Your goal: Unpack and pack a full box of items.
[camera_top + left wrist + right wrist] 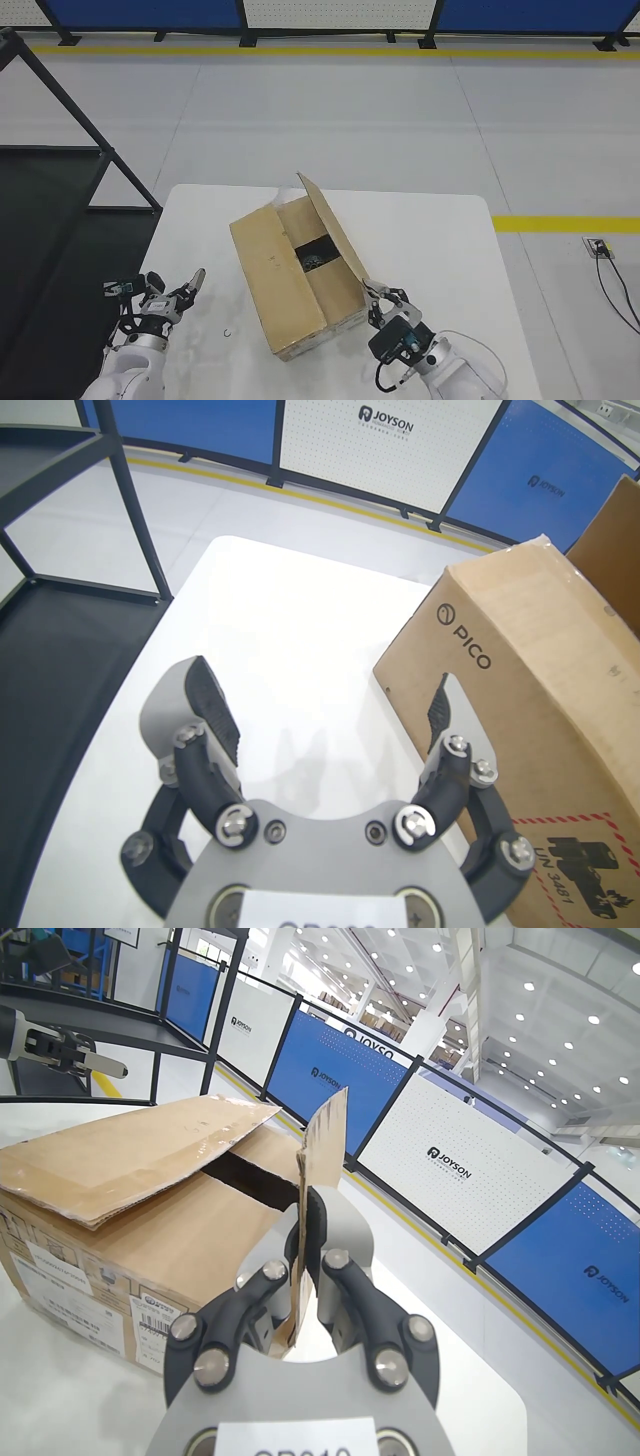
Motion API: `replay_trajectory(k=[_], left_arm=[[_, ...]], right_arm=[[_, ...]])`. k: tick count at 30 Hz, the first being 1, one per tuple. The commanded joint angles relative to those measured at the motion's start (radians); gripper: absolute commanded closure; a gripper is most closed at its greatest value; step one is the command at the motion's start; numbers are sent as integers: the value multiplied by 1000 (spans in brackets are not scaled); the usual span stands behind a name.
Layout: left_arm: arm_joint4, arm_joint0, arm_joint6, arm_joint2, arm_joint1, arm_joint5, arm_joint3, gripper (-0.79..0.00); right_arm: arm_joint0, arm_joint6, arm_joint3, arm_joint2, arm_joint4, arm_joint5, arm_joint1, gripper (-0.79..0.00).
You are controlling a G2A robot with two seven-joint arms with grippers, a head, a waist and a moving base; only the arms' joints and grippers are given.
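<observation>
A brown cardboard box (285,275) stands in the middle of the white table (440,240). Its left flap (135,1153) lies nearly flat over the top, leaving a dark gap (315,255) where something dark shows inside. The right flap (335,230) stands raised. My right gripper (385,300) is at the box's near right corner, shut on the lower edge of that raised flap (320,1143). My left gripper (170,290) hovers open over the table's left part, beside the box's side wall (500,700), with nothing between its fingers (212,705).
A black metal rack (60,200) stands just off the table's left edge. A small dark ring-like object (229,333) lies on the table near the box's front left. Blue and white partition panels (340,15) line the far floor.
</observation>
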Motion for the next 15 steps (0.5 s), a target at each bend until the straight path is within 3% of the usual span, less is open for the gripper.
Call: replay_trajectory(k=[1,15], left_arm=[[0,0,0,0,0,0,0,-785],[-21,-23,-8,-6,-2,4,22,-785]], right_arm=[[0,0,0,0,0,0,0,0],[39,-25,37,57,134,-141,9,0]])
